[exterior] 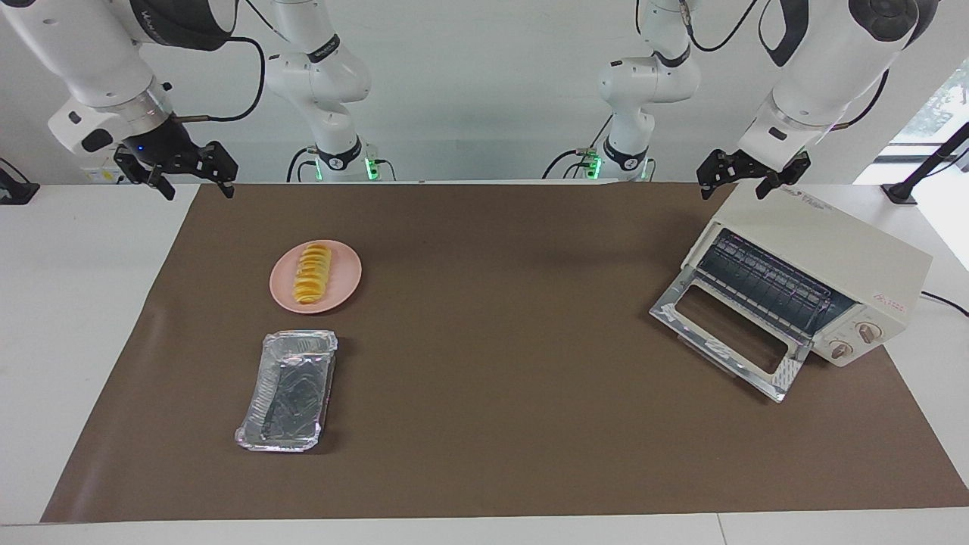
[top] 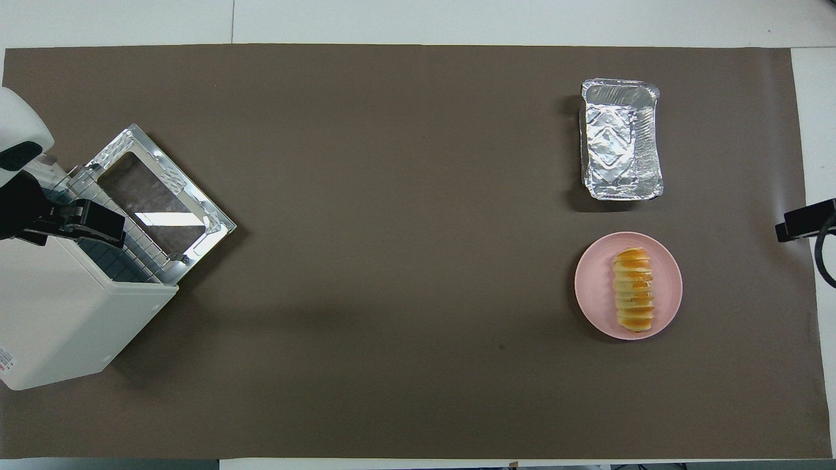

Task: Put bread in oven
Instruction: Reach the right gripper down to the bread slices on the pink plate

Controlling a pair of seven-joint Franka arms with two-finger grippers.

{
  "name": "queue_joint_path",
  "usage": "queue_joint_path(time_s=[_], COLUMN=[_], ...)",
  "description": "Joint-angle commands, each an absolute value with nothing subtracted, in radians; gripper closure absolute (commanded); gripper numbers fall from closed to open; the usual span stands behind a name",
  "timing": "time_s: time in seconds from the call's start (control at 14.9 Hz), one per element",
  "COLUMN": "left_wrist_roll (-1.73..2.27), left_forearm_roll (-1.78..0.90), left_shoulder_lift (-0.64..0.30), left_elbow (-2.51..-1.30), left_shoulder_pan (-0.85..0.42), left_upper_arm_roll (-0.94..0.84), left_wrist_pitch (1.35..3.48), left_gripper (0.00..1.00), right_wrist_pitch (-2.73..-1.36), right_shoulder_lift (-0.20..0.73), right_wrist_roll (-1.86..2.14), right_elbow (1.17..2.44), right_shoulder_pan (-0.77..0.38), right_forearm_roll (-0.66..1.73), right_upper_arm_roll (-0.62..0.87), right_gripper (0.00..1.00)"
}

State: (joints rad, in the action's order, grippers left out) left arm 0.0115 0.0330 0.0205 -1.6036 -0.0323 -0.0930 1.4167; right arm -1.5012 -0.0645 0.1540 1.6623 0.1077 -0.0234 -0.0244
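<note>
A brown mat (exterior: 484, 356) covers the white bench (exterior: 76, 318) in both views. The bread, a small yellow-orange loaf with ridged segments (exterior: 312, 273), lies on a round pink plate (exterior: 344, 291) at the left centre of the facing view and at the lower right of the overhead view (top: 633, 289), toward the right arm's end of the bench. A crinkled silver foil tray (exterior: 289, 390) sits just beside the plate, farther from the robots, below it in the facing view and above it in the overhead view (top: 619, 138); the tray holds nothing. The boxy cream-white toaster oven (exterior: 825, 250) stands at the right of the facing view and the left edge of the overhead view (top: 72, 313), toward the left arm's end of the bench, turned at an angle. Its glass drop-down door (exterior: 727, 337) lies open and its wire rack (exterior: 764, 284) is exposed. Two knobs (exterior: 855, 341) mark its front. The left end effector (exterior: 743, 182) hangs above the oven's top edge, fingers spread apart and holding nothing. The right end effector (exterior: 193, 182) hangs at the upper left of the facing view over the mat's corner, well apart from the plate, likewise spread wide and empty.
</note>
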Motion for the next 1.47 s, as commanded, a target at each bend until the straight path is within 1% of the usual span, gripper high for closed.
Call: queue_joint_path(time_s=[0.0,0.54,0.6,0.74,0.87,1.07,1.21,1.41], left_wrist_roll=[0.002,0.002,0.002,0.002,0.002,0.002,0.002,0.002], left_forearm_roll=[0.018,0.018,0.018,0.018,0.018,0.018,0.018,0.018], left_shoulder_lift=[0.049,0.049,0.049,0.049,0.049,0.049,0.049,0.049], left_elbow=[-1.631,-1.631,-1.631,-1.631,-1.631,-1.632,-1.631,-1.631], left_shoulder_pan=[-0.021,-0.021,-0.021,-0.021,-0.021,-0.021,-0.021,-0.021], left_upper_arm_roll=[-0.095,-0.095,-0.095,-0.095,-0.095,-0.095,-0.095,-0.095], left_wrist_pitch=[1.417,1.417,1.417,1.417,1.417,1.417,1.417,1.417], left_gripper=[0.00,0.00,0.00,0.00,0.00,0.00,0.00,0.00], right_wrist_pitch=[-1.486,-1.488,-1.491,-1.540,-1.594,-1.678,-1.735,-1.837], right_shoulder_lift=[-0.071,-0.072,-0.083,-0.112,-0.153,-0.213,-0.236,-0.232], right_wrist_roll=[0.169,0.176,0.176,0.172,0.164,0.124,0.101,0.065], right_elbow=[1.661,1.667,1.690,1.758,1.857,2.006,2.095,2.199], right_shoulder_pan=[0.124,0.124,0.123,0.114,0.083,0.072,0.046,0.041], right_forearm_roll=[-0.012,-0.012,-0.012,-0.012,-0.012,-0.012,-0.011,-0.003], right_upper_arm_roll=[-0.018,-0.017,-0.017,-0.012,-0.009,-0.009,-0.009,0.000], right_gripper=[0.00,0.00,0.00,0.00,0.00,0.00,0.00,0.00])
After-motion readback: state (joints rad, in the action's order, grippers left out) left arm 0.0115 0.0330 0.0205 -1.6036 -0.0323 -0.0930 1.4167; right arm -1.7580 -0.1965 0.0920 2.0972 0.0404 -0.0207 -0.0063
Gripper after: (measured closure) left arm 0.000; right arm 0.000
